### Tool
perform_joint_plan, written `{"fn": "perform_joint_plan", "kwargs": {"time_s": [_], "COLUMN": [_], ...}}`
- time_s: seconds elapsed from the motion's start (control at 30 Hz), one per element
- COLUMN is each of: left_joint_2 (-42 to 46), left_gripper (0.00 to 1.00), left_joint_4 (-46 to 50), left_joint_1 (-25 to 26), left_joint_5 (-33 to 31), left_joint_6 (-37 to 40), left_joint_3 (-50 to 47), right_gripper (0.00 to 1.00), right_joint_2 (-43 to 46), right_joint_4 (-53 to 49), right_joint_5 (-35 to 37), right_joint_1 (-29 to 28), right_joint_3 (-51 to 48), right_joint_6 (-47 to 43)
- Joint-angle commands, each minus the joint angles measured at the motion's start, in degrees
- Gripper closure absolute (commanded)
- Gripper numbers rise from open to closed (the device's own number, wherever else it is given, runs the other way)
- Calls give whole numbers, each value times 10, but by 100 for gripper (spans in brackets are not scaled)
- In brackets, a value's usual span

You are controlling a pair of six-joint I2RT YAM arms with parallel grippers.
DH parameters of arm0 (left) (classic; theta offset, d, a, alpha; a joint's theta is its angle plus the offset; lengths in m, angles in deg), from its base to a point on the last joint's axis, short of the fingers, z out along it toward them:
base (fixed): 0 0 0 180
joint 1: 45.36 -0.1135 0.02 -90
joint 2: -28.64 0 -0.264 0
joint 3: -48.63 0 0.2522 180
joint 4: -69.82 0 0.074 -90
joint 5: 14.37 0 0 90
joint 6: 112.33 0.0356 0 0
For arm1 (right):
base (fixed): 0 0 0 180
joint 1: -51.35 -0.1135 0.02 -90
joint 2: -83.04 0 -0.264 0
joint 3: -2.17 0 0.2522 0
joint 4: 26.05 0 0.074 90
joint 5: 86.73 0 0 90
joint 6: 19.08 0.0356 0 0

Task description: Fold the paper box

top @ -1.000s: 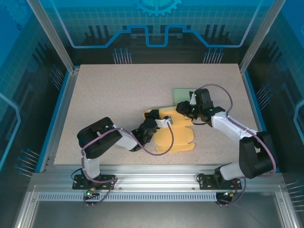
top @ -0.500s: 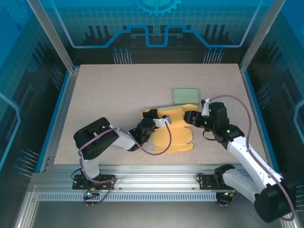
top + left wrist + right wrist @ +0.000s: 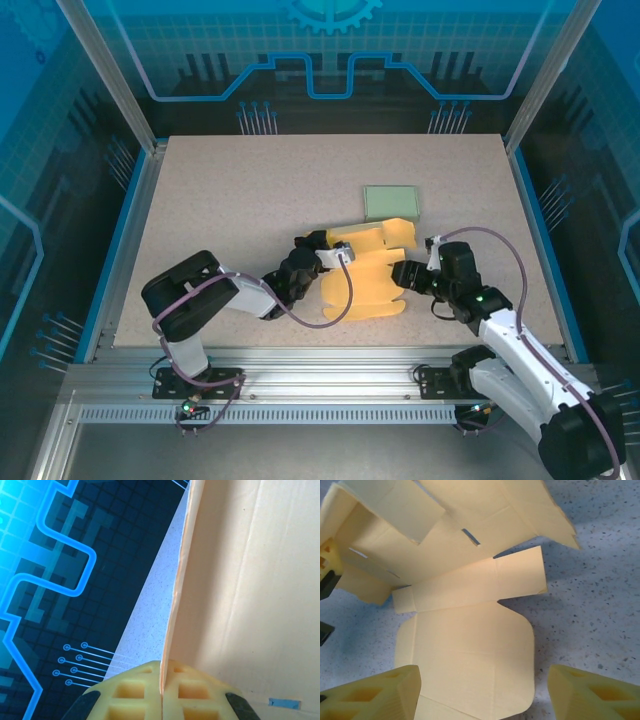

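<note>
**Clamped left on box wall, spread wide right**

Pinches, in the left wrist view, a thin upright wall of the paper box between the closed pads of the left end effector; reveals a small blue mark there. Spreads the right end effector wide over a flat rounded flap. Places, from above, the box mid-way across the surface, near a green square.

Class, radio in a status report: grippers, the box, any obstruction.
Left gripper shut on paper box edge. Right gripper open beside it, holding nothing. Green square lies beyond, not obstructing.
</note>
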Motion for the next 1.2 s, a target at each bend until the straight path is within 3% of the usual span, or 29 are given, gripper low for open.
{"fn": "perform_joint_plan", "kwargs": {"time_s": [0.0,0.63,0.9,1.17], "left_joint_2": [21,26,19,1], "left_gripper": [100,100,100,100], "left_joint_4": [-20,-29,-33,-23], "left_joint_1": [-3,-2,-2,-1], "left_joint_5": [21,28,22,6], "left_joint_6": [-25,-32,-28,-24], "left_joint_3": [-11,-9,-4,13], "right_gripper": [33,44,51,55], "right_joint_2": [-6,-211,-230,-176], "right_joint_4": [31,177,203,209], "right_joint_5": [26,-41,-50,-38], "right_joint_1": [14,35,35,25], "right_joint_3": [0,27,28,3], "right_joint_6": [-10,14,14,28]}}
